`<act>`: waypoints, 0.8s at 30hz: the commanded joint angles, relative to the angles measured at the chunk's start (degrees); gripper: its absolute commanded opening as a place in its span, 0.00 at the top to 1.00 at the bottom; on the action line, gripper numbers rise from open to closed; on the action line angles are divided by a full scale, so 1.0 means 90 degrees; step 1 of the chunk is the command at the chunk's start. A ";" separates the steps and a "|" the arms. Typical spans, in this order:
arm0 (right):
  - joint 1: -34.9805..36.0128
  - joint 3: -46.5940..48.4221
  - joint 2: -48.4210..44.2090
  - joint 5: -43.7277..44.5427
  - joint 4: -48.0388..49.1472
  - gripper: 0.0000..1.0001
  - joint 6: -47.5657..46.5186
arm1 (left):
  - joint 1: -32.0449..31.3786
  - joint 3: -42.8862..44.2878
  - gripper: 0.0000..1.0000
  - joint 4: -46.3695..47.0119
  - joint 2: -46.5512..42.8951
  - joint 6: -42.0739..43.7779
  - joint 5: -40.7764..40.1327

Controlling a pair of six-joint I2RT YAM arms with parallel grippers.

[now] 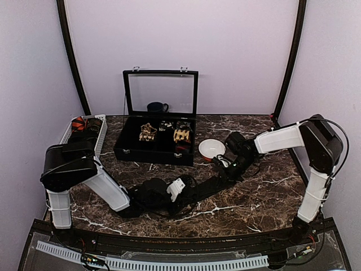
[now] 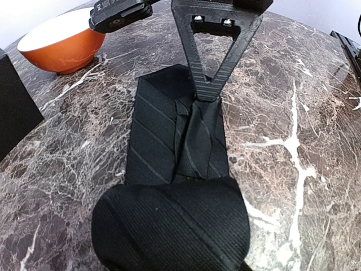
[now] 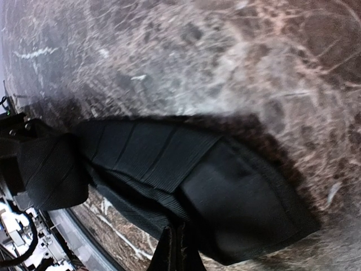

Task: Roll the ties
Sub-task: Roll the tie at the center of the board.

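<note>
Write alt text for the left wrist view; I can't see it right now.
A black striped fabric necktie lies on the dark marble table, its near end rolled up close to the camera, its far part pinched by the right gripper. An orange bowl with a white inside stands far left.

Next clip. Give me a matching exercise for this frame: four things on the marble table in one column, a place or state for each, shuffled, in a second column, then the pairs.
1. black striped fabric necktie
2. orange bowl with white inside
3. black hinged case with glass lid
4. white wire basket

A. open, lid upright, at the rear of the marble table
B. at the far left edge
C. rolled at one end, the rest lying flat
D. just right of the case

Pairs: 1-C, 2-D, 3-A, 4-B
</note>
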 commanded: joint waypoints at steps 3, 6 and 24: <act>-0.0117 0.0053 0.0138 0.0977 0.0094 1.00 0.0394 | -0.0005 -0.0186 0.66 -0.0718 0.0000 0.0005 0.0086; -0.0236 -0.0056 -0.0006 0.1150 0.0045 1.00 0.0499 | -0.0005 -0.0187 0.66 -0.0745 -0.0009 0.0015 0.0079; -0.0325 0.0474 -0.0280 0.0738 -0.0030 0.68 0.0379 | -0.0005 -0.0183 0.67 -0.0778 -0.0030 0.0107 0.0182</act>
